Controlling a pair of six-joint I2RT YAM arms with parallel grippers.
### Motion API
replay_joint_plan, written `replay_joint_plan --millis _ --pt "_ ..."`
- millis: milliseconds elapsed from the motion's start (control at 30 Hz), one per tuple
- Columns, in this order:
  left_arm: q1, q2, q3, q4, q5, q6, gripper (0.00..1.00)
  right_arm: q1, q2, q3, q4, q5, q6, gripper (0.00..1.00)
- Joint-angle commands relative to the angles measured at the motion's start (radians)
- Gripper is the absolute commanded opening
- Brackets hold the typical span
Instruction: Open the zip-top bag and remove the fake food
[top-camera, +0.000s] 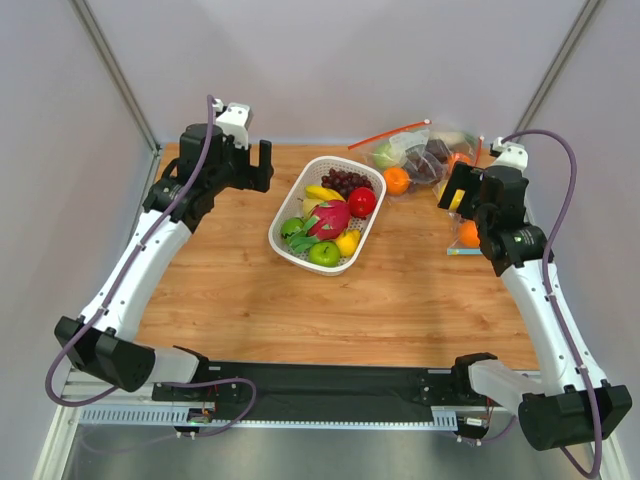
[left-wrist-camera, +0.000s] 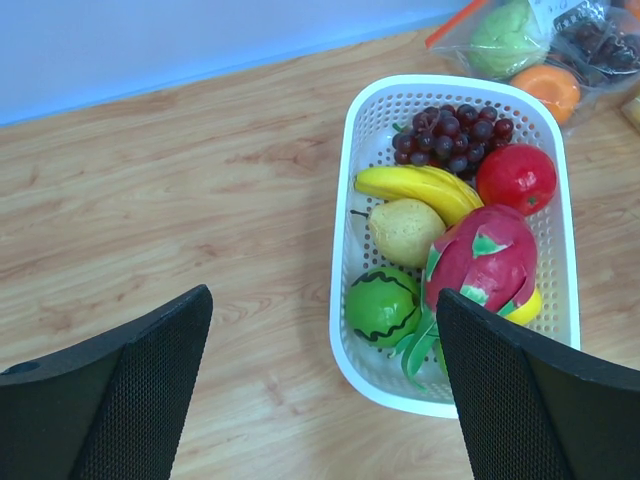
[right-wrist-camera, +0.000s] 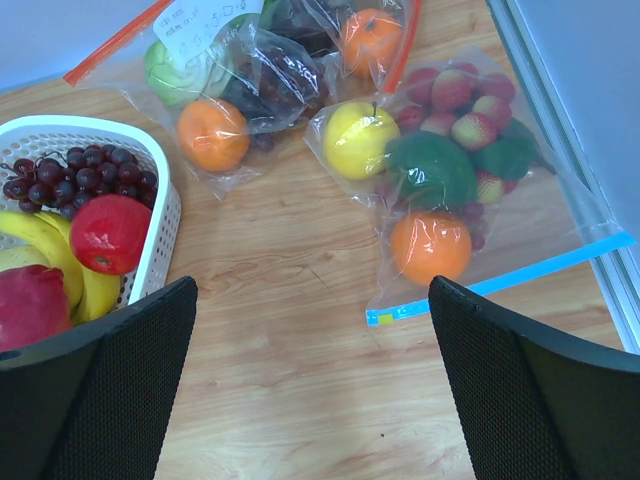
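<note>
At the left of the wooden counter (top-camera: 250, 300), left hand (top-camera: 255, 168) raised above the boards, fingers spread wide, holding nothing. Just to its right, a white basket (left-wrist-camera: 343, 210) heaped with toy fruit: grapes, banana, pear, red apple, pink dragon fruit. Further right, toward the far edge, a clear bag with a red-orange zip (right-wrist-camera: 230, 60), stuffed full, not the one wanted. Furthest right, close to the counter's right edge, the zip-top bag (right-wrist-camera: 545, 215), lying flat, teal strip (right-wrist-camera: 500, 285) on the near side, apparently sealed. Inside, the fake food (right-wrist-camera: 430, 245): an orange nearest the strip, a dark green fruit and a yellow apple behind, strawberries at the back. Right hand (right-wrist-camera: 312, 300) poised above the counter, fingers wide apart, empty.

Risks, by judgement:
- Easy to pinch slick film instead of the strip and slide off.
- Easy to drag the whole bag toward the counter's edge, with only one hand near and nothing pinning it down.
- Easy to grab the red-zipped neighbour by mistake, given how near the two bags lie.
- Round fruit liable to roll away once freed.

Relative to the right hand: bag below, ahead and to the right, strip's left end nearest the gap between the fingers, no contact. Well apart from the left hand, basket in between.
</note>
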Motion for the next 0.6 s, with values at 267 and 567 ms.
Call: replay_joint_plan --millis 267,567 --pt "0.003 -0.052 -0.031 0.043 -0.006 0.003 0.99 -0.008 -0.006 0.018 0.021 0.036 -0.016 1.0" --pt "0.003 -0.098 -0.115 0.129 0.071 -0.008 0.99 -0.042 0.152 0.056 -0.065 0.087 0.006 1.0"
